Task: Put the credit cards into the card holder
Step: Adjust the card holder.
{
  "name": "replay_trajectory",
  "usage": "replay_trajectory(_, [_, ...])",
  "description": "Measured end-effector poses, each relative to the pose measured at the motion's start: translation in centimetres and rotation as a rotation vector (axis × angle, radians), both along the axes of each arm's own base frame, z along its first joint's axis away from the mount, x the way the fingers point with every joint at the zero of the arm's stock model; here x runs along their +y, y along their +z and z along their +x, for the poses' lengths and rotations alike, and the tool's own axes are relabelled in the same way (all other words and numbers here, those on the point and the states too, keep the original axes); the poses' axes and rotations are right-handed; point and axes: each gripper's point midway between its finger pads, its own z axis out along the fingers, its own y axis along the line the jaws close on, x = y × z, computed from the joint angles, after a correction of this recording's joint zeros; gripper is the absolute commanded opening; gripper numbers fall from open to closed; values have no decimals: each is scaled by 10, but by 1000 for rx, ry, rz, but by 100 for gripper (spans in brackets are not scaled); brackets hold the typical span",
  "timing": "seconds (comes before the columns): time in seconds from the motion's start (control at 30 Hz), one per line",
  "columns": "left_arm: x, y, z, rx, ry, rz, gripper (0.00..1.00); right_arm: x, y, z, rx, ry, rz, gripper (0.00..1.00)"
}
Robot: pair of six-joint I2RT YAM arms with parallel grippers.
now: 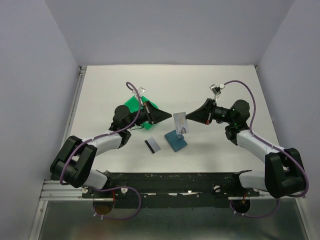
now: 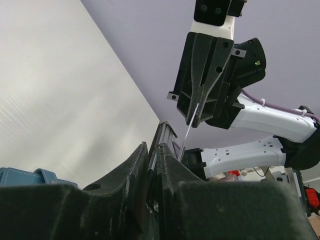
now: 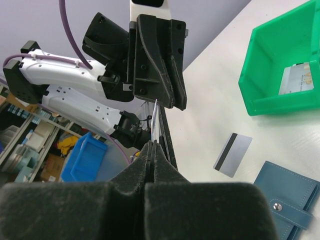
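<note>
The right gripper (image 3: 152, 145) is shut tight on a thin silvery grey credit card (image 1: 180, 121). It holds the card up in the air over the flat slate-blue folding card holder (image 1: 176, 141). The left gripper (image 2: 152, 150) is very close, its jaws a little apart, holding nothing. Only a thin edge is pinched, so the card could slip and fall. The grippers could bump. The holder looks shut, so the card may not go in. A second grey striped card (image 1: 152, 145) lies beside it.

I see bright, even light from above, and the white table (image 1: 165, 85) carries only soft, short shadows. In both wrist views the near black fingers (image 3: 200, 210) are out of focus.
</note>
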Motion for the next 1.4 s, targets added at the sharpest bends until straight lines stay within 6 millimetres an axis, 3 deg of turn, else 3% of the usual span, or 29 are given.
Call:
replay_trajectory(0.33, [-2,8,-5,-11,-25,-25,40,-1,-14,1,33,-4,-38,0])
replay_trajectory(0.67, [-9,14,-8,-24,-47,-38,40,-1,-20,1,49,-5,-54,0])
replay_trajectory(1.4, [-20,1,-5,5,-68,-21,40,-1,-13,1,41,-3,-33,0])
